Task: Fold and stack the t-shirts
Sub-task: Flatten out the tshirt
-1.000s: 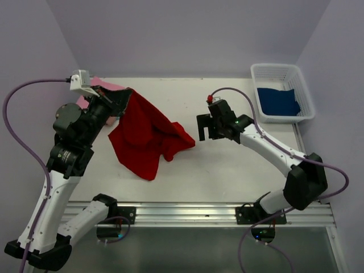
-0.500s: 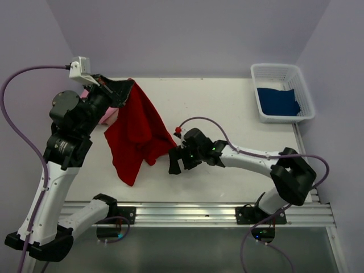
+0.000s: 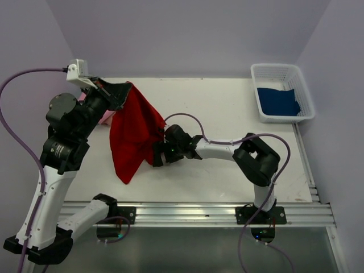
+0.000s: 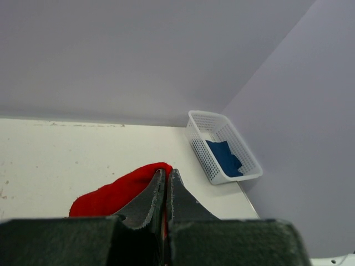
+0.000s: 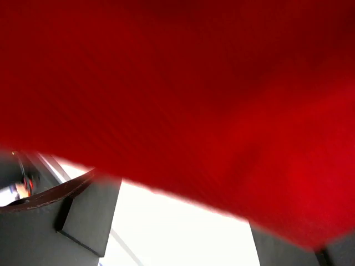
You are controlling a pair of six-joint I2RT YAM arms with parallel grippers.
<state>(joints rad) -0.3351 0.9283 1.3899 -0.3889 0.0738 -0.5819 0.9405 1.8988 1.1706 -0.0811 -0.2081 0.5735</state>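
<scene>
My left gripper (image 3: 126, 89) is shut on the top edge of a bright red t-shirt (image 3: 132, 131) and holds it high, so it hangs down to a point near the table. In the left wrist view the shut fingers (image 4: 166, 194) pinch red cloth (image 4: 108, 197). My right gripper (image 3: 157, 154) is low at the shirt's lower right edge. In the right wrist view its fingers (image 5: 83, 213) stand wide apart and the red cloth (image 5: 183, 83) hangs just in front, over the gap. A pink t-shirt (image 3: 108, 116) shows partly behind the left arm. A dark blue t-shirt (image 3: 277, 101) lies in the basket.
A white mesh basket (image 3: 272, 71) stands at the far right corner, also in the left wrist view (image 4: 199, 124). The right arm stretches low across the middle of the white table (image 3: 227, 108). Purple walls close the back and sides.
My right arm has swept left across the table to the shirt's lower right edge. My left arm has kept the shirt raised, and it now hangs narrower and straighter.
</scene>
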